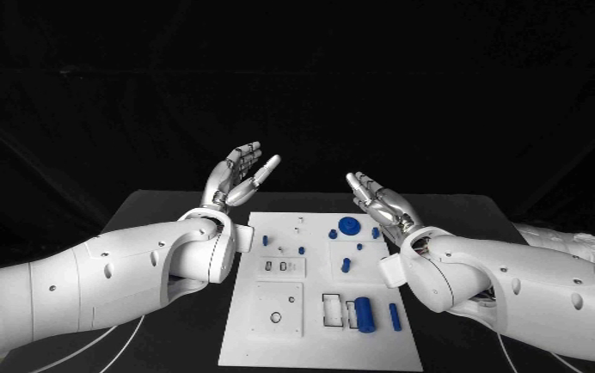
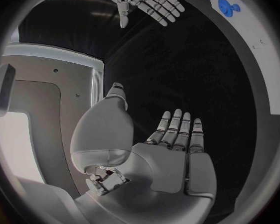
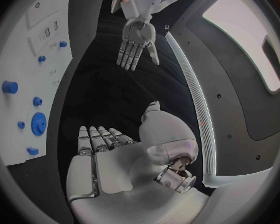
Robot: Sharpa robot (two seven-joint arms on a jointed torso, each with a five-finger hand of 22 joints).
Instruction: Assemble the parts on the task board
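Note:
The white task board lies in the middle of the black table. Several blue parts sit on it: a round gear at the far end, small pegs around the middle, and a cylinder with a thin bar near the front right. My left hand is raised above the board's far left corner, fingers straight and apart, holding nothing. My right hand hovers over the far right side, also spread and empty. The left wrist view shows my left hand flat, with the right hand opposite.
The board appears in the right wrist view with its blue gear and pegs, and my left hand beyond it. White cables run along the table front at both sides of the board.

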